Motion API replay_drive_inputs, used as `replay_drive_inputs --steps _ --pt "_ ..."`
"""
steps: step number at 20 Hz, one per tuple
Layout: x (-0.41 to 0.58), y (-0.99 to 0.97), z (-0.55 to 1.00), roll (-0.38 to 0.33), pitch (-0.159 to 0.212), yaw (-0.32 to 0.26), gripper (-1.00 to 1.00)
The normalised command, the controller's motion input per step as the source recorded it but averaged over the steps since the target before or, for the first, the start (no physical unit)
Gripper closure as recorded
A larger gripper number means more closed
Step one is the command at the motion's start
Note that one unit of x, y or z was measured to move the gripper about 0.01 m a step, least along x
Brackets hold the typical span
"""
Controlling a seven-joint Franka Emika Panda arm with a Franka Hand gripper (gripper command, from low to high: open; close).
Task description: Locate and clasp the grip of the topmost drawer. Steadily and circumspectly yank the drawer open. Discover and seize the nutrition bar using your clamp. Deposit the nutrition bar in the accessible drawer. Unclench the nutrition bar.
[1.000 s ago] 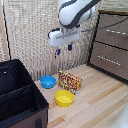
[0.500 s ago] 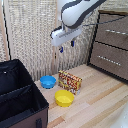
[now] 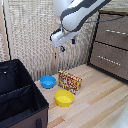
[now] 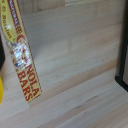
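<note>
The nutrition bar (image 3: 70, 81) is a red and yellow box standing on the wooden table behind the yellow bowl. In the wrist view the nutrition bar (image 4: 22, 55) runs along one side with its print readable. My gripper (image 3: 67, 45) hangs in the air well above the box, open, with nothing between its fingers. The topmost drawer (image 3: 112, 31) of the dark brown dresser is at the exterior view's right, pushed in flush, and its silver handle (image 3: 116, 31) is apart from the gripper. The gripper's fingers do not show in the wrist view.
A blue bowl (image 3: 48, 81) sits to the exterior view's left of the box, and a yellow bowl (image 3: 64, 98) in front of it. A black bin (image 3: 20, 100) fills the lower left. A lower drawer (image 3: 111, 59) sits under the top one. A wicker screen stands behind.
The arm has shifted only slightly above the table. The box, bowls and drawers have not moved.
</note>
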Motion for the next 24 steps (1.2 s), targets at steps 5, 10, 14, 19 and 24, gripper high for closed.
replay_drive_inputs --steps 5,10,14,19,24 --pt "0.226 0.13 0.27 -0.344 0.018 -0.147 -1.0" --pt "0.11 0.15 0.3 -0.334 0.02 -0.152 -1.0" --pt "-0.081 -0.13 0.29 -0.297 -0.01 0.036 -1.0" --pt "-0.177 -0.11 0.36 -0.153 0.027 0.258 -1.0" --pt "-0.137 0.0 0.37 -0.144 0.088 0.291 -1.0"
